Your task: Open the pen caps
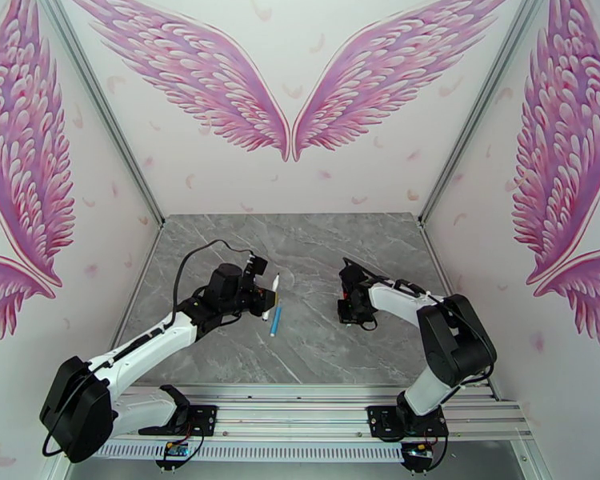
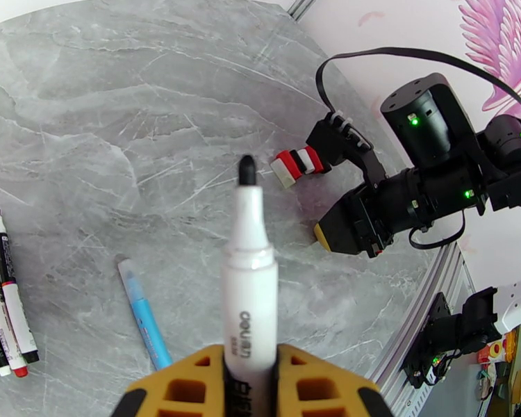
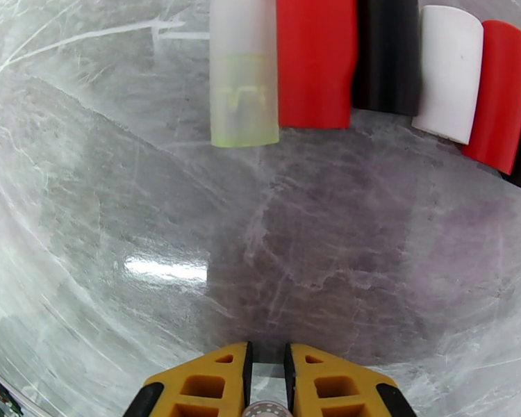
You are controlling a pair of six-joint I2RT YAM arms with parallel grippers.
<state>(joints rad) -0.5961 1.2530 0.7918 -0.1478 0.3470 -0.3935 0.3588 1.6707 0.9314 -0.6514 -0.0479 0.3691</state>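
Observation:
My left gripper (image 2: 250, 356) is shut on a white pen (image 2: 249, 272), which points away from the wrist with its black tip (image 2: 247, 172) bare. From above, this gripper (image 1: 266, 302) hangs over the middle of the table. A blue pen (image 2: 144, 321) lies loose beside it, and several white pens (image 2: 7, 307) lie at the left. Several pen caps (image 3: 389, 53) lie side by side: one translucent yellow (image 3: 243, 71), two red, one white, two black. Just short of that row, low over the table, my right gripper (image 3: 267, 356) is slightly open with nothing in it.
The grey marble table (image 1: 316, 354) has free room in front and behind. A metal rail (image 1: 316, 414) runs along the near edge. White walls with pink wings close in the left, right and back. A black cable (image 1: 192, 262) loops over the left arm.

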